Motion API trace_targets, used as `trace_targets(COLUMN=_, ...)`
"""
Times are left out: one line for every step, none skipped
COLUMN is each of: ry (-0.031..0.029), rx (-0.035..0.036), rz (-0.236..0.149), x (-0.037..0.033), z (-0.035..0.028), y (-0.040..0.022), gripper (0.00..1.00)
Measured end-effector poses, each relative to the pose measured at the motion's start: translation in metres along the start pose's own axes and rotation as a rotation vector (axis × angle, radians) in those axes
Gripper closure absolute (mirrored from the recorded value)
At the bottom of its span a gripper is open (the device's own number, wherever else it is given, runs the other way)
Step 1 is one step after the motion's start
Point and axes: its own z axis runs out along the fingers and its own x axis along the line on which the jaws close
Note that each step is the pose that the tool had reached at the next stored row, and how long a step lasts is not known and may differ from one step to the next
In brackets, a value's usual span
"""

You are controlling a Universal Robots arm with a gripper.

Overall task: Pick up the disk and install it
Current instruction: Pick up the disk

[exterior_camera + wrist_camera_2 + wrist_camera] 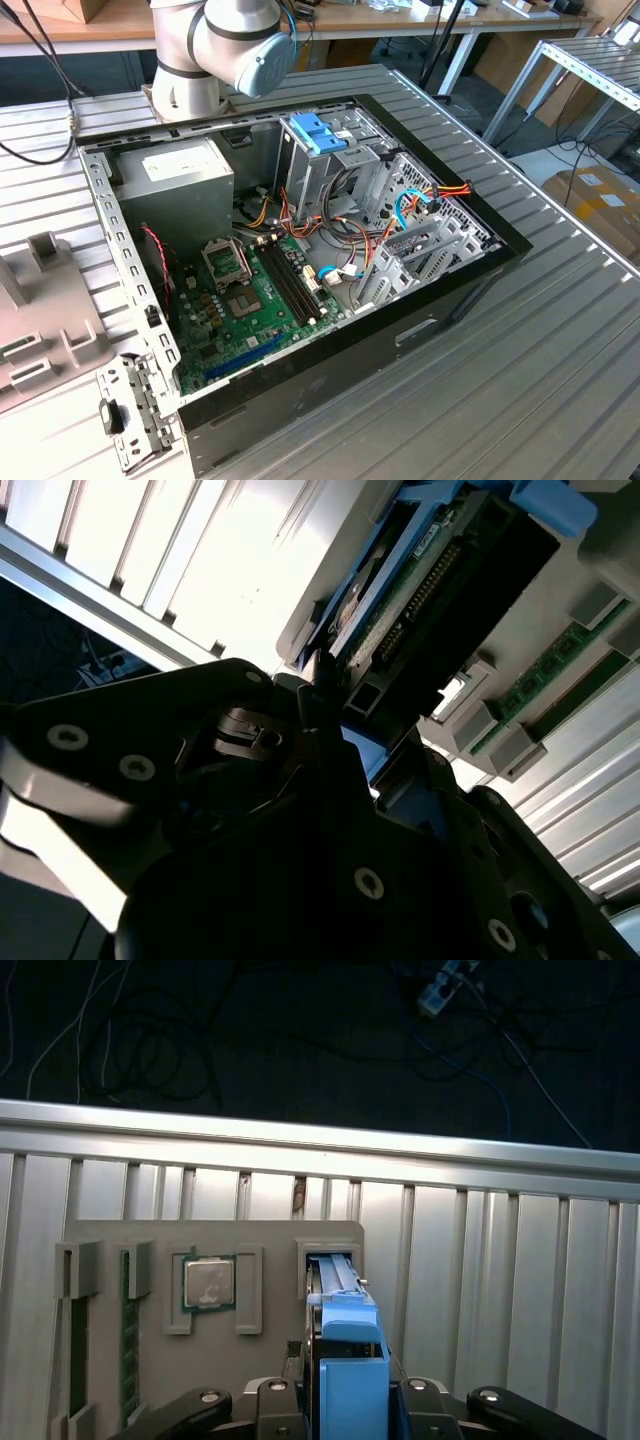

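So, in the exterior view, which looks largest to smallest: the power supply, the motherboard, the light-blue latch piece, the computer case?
1. computer case
2. motherboard
3. power supply
4. light-blue latch piece
Motherboard and power supply look close in size, and the motherboard lies nearer the camera, so that pair is unsure.

A ribbed silver metal tabletop (pixel 560 350) is carrying an open black computer case (pixel 400 335) lying at the centre of the exterior view. A grey moulded plastic tray (pixel 35 320) is resting at the exterior view's left edge, a small perforated metal bracket (pixel 135 410) lying near it at lower left.
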Motion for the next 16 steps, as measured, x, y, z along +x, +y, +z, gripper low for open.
trace_targets(ry=-0.0014, rx=0.0002, rz=0.0, x=-0.0001, z=-0.0021, y=0.0001, gripper=0.63)
trace_targets(ry=-0.0023, rx=0.0002, rz=0.0, x=-0.0001, z=-0.0032, y=0.0002, gripper=0.63)
trace_targets(ry=-0.0033, rx=0.0005, rz=0.0, x=-0.0001, z=-0.0034, y=0.0002, gripper=0.63)
trace_targets(ry=-0.0038, rx=0.0006, rz=0.0, x=-0.0001, z=-0.0033, y=0.0001, gripper=0.63)
trace_targets(ry=-0.004, rx=0.0006, rz=0.0, x=-0.0002, z=-0.0034, y=0.0001, gripper=0.63)
trace_targets(ry=-0.004, rx=0.0004, rz=0.0, x=-0.0002, z=-0.0035, y=0.0001, gripper=0.63)
trace_targets(ry=-0.0041, rx=0.0003, rz=0.0, x=-0.0001, z=-0.0035, y=0.0002, gripper=0.63)
trace_targets(ry=-0.0042, rx=0.0003, rz=0.0, x=-0.0001, z=-0.0035, y=0.0002, gripper=0.63)
trace_targets(ry=-0.0043, rx=0.0003, rz=0.0, x=-0.0002, z=-0.0036, y=0.0002, gripper=0.63)
trace_targets(ry=-0.0044, rx=0.0004, rz=0.0, x=-0.0002, z=-0.0035, y=0.0002, gripper=0.63)
trace_targets(ry=-0.0043, rx=0.0003, rz=0.0, x=-0.0001, z=-0.0037, y=0.0002, gripper=0.63)
trace_targets(ry=-0.0045, rx=0.0003, rz=0.0, x=-0.0002, z=-0.0039, y=0.0002, gripper=0.63)
trace_targets(ry=-0.0045, rx=0.0001, rz=0.0, x=-0.0002, z=-0.0045, y=0.0003, gripper=0.63)
trace_targets(ry=-0.0049, rx=0.0003, rz=0.0, x=-0.0002, z=-0.0052, y=0.0002, gripper=0.63)
trace_targets(ry=-0.0054, rx=0.0003, rz=0.0, x=-0.0003, z=-0.0064, y=0.0003, gripper=0.63)
trace_targets(ry=-0.0059, rx=0.0004, rz=0.0, x=-0.0003, z=-0.0075, y=0.0004, gripper=0.63)
